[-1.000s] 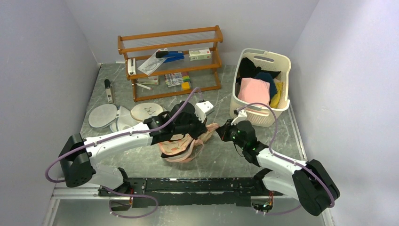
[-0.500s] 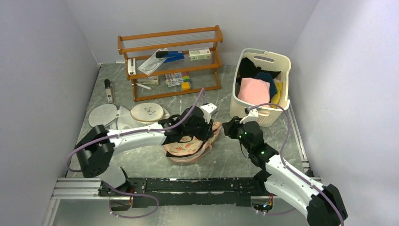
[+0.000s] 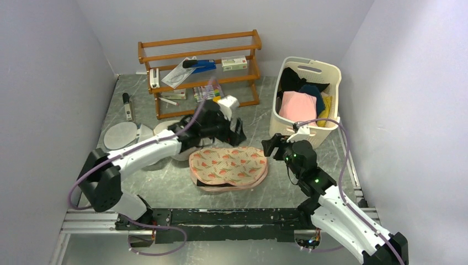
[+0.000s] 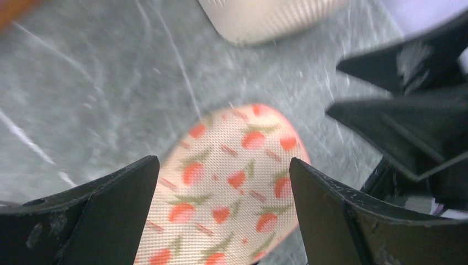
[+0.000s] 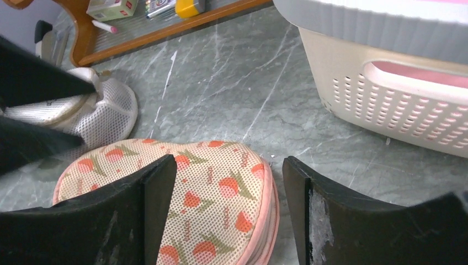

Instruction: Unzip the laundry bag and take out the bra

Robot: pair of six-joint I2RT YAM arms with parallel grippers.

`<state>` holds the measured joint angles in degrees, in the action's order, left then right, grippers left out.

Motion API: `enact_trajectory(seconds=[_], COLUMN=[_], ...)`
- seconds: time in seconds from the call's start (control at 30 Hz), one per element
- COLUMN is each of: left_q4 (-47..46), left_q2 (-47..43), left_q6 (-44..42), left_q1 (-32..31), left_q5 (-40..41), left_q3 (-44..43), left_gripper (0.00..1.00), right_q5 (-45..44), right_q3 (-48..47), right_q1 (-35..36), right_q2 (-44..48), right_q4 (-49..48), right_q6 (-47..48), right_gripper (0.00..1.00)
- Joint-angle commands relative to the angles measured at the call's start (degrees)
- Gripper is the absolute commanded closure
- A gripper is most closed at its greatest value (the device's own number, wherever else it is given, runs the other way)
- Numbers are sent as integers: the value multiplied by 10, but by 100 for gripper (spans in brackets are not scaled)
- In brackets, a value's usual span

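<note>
Top external: laundry bag flat between two open grippers

Item: laundry bag (image 3: 229,165), printed side up on the marble table (image 3: 259,110), apparently zipped; zip pull not discernible. Long axis running left to right across the table. Left gripper (image 3: 234,131): raised beyond the bag's far edge, near mid-length; jaws spread wide, holding nothing. Right gripper (image 3: 270,148): low, just beside the end of the right lobe, pointed along that axis; jaws less wide, empty. Nearer, by judgement: right gripper, best placed for the pink trim (image 5: 271,205) at that end.
</note>
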<state>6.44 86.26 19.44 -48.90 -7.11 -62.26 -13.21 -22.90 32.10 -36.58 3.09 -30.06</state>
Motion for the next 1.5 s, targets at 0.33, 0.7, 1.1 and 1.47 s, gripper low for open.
enact_trajectory(seconds=[0.33, 0.7, 1.1, 1.47], left_q4=[86, 34, -16, -16], left_q2=[-79, -175, -233, -212], left_q6=[-31, -67, -49, -34], left_q1=[182, 236, 289, 302], left_q5=[-34, -9, 28, -6], left_q3=[-199, -83, -27, -30], left_gripper=[0, 1, 1, 1], right_q5=[107, 122, -69, -134], right_q3=[-84, -112, -260, -317], right_q1=[2, 133, 402, 485], right_q2=[-70, -179, -391, -514], right_q4=[28, 18, 134, 186], right_q6=[109, 136, 283, 331], right_gripper=[16, 12, 14, 46])
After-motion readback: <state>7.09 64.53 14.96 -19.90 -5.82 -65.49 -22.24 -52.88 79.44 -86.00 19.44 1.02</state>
